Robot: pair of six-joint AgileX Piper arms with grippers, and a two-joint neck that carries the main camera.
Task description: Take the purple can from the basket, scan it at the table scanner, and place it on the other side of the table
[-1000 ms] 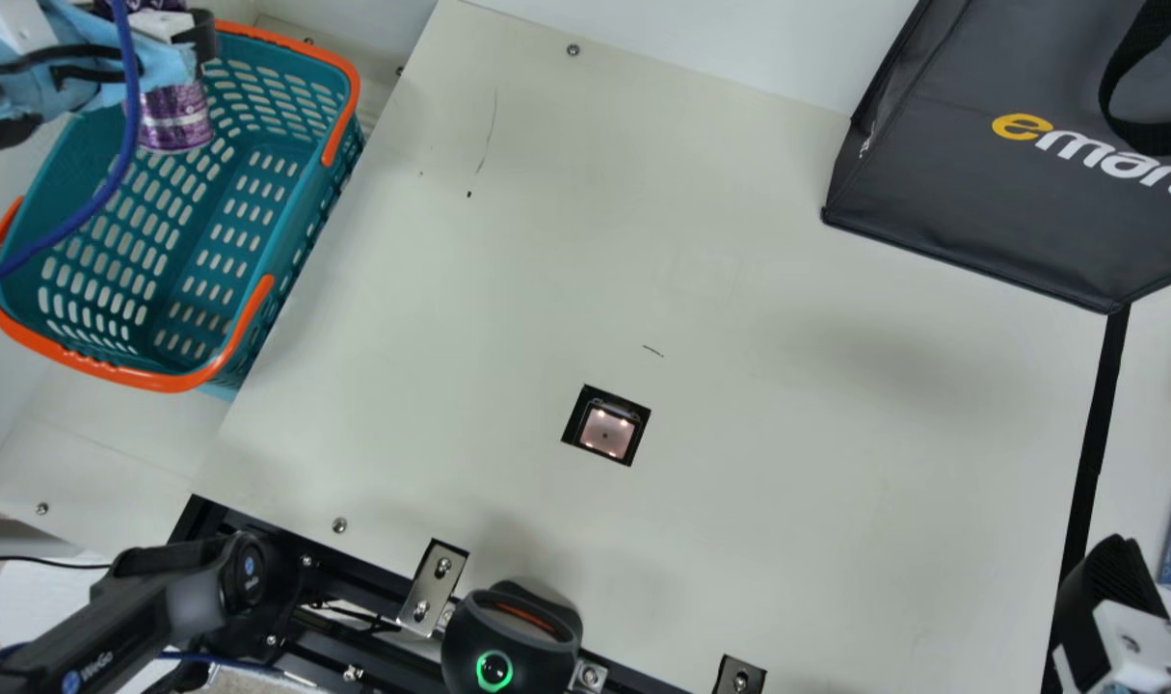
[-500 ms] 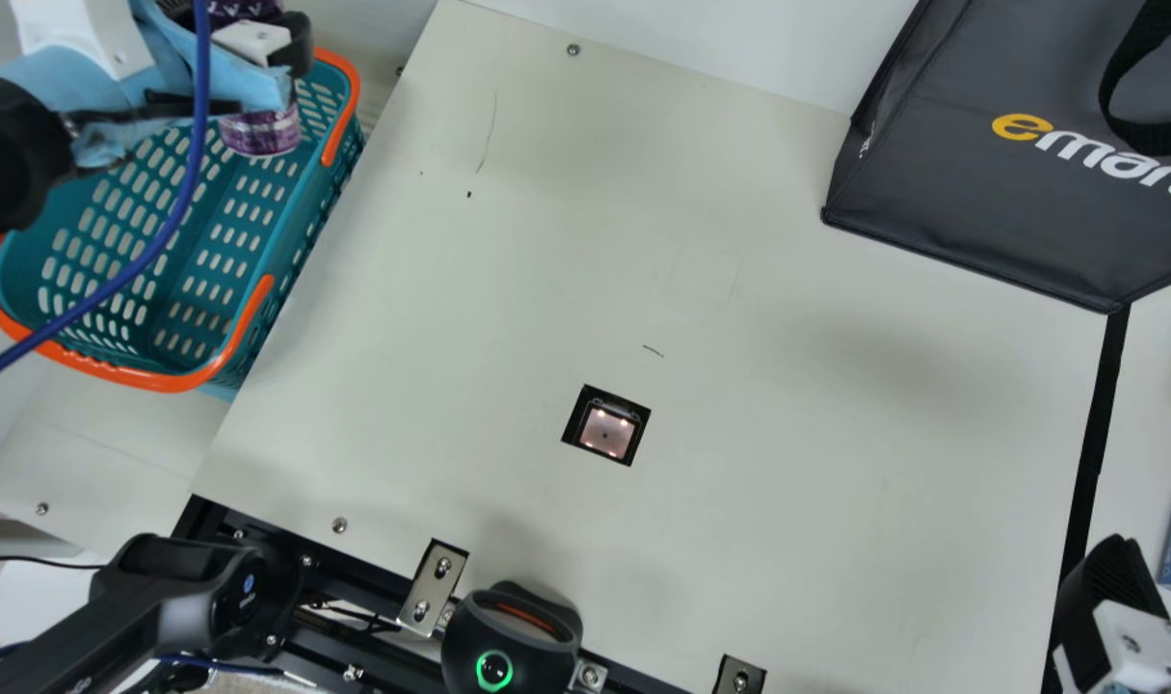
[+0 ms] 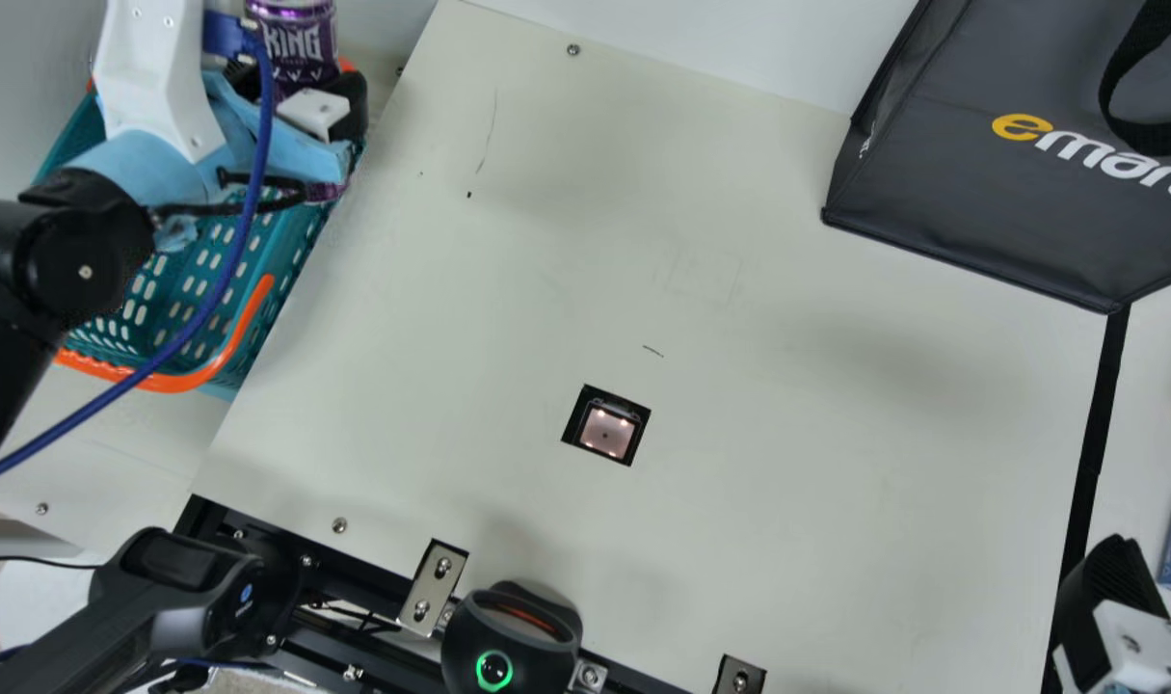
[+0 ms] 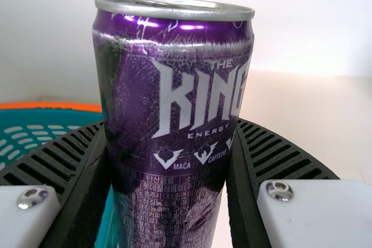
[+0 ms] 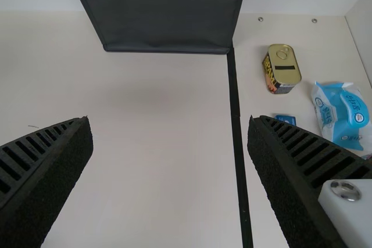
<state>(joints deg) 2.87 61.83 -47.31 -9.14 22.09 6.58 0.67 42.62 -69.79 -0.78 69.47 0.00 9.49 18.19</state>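
Main view: one slim, silver-rimmed, metal purple can (image 3: 296,43), held in my left gripper (image 3: 294,92) above the far, table-side end of the teal slotted plastic basket (image 3: 286,246) with orange handles. Newly altered: my left arm has carried the can across the basket toward the cream table (image 3: 787,434); the lift-out looks nearly done, the scan comes next. One square, black-framed table scanner (image 3: 606,426), lit, set in the tabletop, well apart from the can. One dark grey fabric bag (image 3: 990,164), at the table's far side. Left wrist view: the can, nearly upright, clasped between two black ribbed fingers, its printed side facing my camera. To judge by this, the grip seems secure; the can must still clear the rim and come over the scanner. Right wrist view: my right gripper (image 5: 170,121), spread wide, holding nothing; beyond the black strip (image 5: 235,108), one gold-lidded rounded tin (image 5: 281,68) and one blue-and-white soft packet (image 5: 340,114).
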